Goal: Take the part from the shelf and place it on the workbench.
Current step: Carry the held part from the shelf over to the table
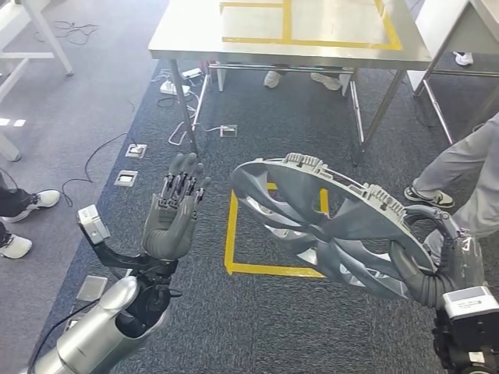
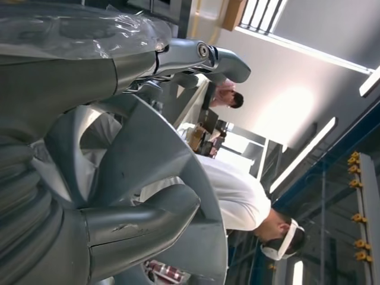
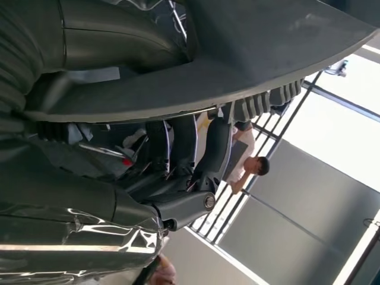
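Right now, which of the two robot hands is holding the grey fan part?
The right hand holds it, fingers wrapped around the rim of the fan part. The left hand is raised beside it with fingers apart, holding nothing.

Lighting: bright, even, overhead; pictures mostly sharp.
Glare on the steel workbench (image 1: 294,31); soft shadows on carpet beneath it. Wrist views: ceiling light strips (image 2: 304,153) blown out, near parts dark, plastic wrap glinting, background slightly soft.
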Available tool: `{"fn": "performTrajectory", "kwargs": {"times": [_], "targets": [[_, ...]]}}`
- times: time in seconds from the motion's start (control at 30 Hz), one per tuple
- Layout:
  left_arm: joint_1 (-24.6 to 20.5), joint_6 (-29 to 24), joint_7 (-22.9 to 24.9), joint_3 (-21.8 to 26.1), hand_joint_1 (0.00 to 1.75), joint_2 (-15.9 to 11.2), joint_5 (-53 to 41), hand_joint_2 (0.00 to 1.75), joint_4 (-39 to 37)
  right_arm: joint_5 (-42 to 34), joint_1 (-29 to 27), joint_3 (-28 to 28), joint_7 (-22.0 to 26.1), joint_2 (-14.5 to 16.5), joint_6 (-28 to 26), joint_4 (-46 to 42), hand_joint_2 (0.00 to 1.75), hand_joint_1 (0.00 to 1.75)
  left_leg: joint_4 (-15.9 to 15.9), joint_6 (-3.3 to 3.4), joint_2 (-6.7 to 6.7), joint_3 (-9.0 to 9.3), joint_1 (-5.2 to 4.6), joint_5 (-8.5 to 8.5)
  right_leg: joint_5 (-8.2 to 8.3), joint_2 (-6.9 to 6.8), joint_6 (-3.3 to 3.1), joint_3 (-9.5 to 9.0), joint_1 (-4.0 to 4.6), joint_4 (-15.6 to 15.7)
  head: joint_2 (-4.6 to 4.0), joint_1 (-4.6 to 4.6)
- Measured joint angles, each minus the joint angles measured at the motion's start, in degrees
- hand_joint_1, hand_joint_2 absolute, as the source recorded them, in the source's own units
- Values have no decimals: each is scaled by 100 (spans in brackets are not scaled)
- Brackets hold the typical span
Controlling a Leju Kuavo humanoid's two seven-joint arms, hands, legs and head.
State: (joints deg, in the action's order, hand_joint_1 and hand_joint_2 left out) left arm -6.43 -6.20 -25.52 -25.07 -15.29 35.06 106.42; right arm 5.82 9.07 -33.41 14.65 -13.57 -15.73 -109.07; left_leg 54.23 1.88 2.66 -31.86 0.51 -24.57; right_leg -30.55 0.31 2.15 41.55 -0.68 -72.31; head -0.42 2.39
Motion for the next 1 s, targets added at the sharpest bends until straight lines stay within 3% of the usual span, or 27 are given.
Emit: {"fn": "performTrajectory", "kwargs": {"times": [0.03,0.1,0.13,0.2,0.27,0.4,0.47,0.67,0.73,0.8,0.83,0.9,0.97,1.0], "targets": [[-2,0,1,0,0,2,-4,175,-6,-1,-2,1,-3,0,-13,1,175,175,1,-11,46,14,0,-12,173,-27,1,-145,-5,282,0,-2],[-16,-46,4,0,0,3,-69,175,-13,4,-1,1,-20,0,-73,0,175,175,9,-57,113,43,-13,-46,530,-118,-12,-621,4,1168,0,-5],[-30,-126,9,0,0,3,-173,175,-14,16,3,-1,-41,0,-125,-1,175,175,18,-84,137,45,-25,-57,622,-154,-31,-801,17,1499,0,-3],[-65,-406,36,-1,0,3,-554,175,-15,60,5,-7,-124,0,-250,-2,175,175,34,-134,185,28,-50,-53,629,-163,-78,-923,51,1721,0,7],[-96,-684,108,-2,0,4,-996,175,-14,119,3,-15,-215,0,-357,-1,175,175,37,-161,217,29,-41,-52,642,-127,-131,-908,60,1729,0,14],[-182,-836,227,-2,0,-2,-1304,175,-15,178,-3,-21,-285,-7,-476,3,175,175,26,-40,217,42,-35,-57,646,-105,-156,-918,65,1743,0,27],[-238,-838,235,-2,0,1,-1308,175,-21,190,-9,-22,-280,-7,-492,3,175,175,1,-31,216,51,-35,-39,644,-103,-161,-916,69,1743,0,34],[-306,-844,207,-2,0,3,-1307,175,-31,155,-17,-21,-182,-7,-476,7,175,175,-45,-118,216,51,-37,-1,653,-116,-187,-912,68,1755,0,35],[-329,-854,182,-4,0,-1,-1305,175,-32,131,-22,-23,-167,-7,-478,9,175,175,-172,-82,202,96,-50,-22,760,-141,-136,-936,46,1727,0,38],[-376,-856,140,-10,0,1,-1300,175,-35,116,-37,-25,-176,-15,-509,13,175,175,-423,0,180,274,-33,10,839,-133,-60,-902,22,1660,0,61],[-408,-856,122,-15,0,4,-1296,175,-39,113,-42,-26,-180,-26,-531,14,175,175,-506,17,176,368,-17,35,794,-102,-22,-839,12,1557,0,60],[-452,-855,99,-27,0,19,-1275,175,-54,109,-42,-27,-181,-48,-573,14,175,175,-575,24,169,484,15,44,518,-33,41,-548,-26,1013,0,21],[-464,-855,88,-48,0,32,-1260,175,-78,103,-61,-28,-179,-57,-596,15,175,175,-573,-16,157,535,47,4,271,-14,108,-132,-94,316,0,-6],[-464,-856,81,-56,0,37,-1257,175,-90,102,-83,-30,-180,-60,-597,16,175,175,-569,-57,148,573,73,-26,284,-17,156,-22,-142,187,0,-9]]}}
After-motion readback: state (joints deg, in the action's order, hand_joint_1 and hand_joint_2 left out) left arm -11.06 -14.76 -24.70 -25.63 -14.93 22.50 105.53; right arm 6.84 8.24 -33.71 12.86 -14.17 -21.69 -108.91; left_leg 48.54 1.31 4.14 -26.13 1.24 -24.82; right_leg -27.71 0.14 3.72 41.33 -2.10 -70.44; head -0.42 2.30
